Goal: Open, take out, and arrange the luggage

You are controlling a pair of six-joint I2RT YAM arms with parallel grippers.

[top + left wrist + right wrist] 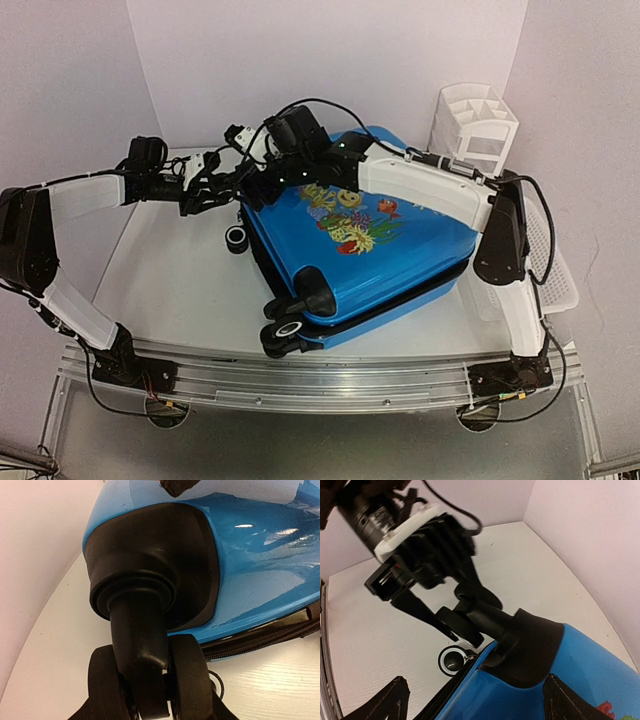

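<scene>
The blue luggage (pixel 370 250) lies flat on the table, fish-print lid up, its zipper band shut as far as I can see. At its far left corner, a black twin wheel (pixel 190 675) sticks out on a stalk. My left gripper (pixel 225 185) is shut on that wheel, one finger on each side, as the right wrist view shows (pixel 467 617). My right gripper (pixel 268 178) hovers open over the same blue corner (pixel 545 680), fingers wide apart with nothing between them.
A second, white-rimmed wheel (pixel 236 238) rests on the table below the gripped one. A white compartmented organizer (pixel 475 120) stands at the back right. A white perforated basket (pixel 555 265) sits along the right wall. Walls close in on the left, back and right.
</scene>
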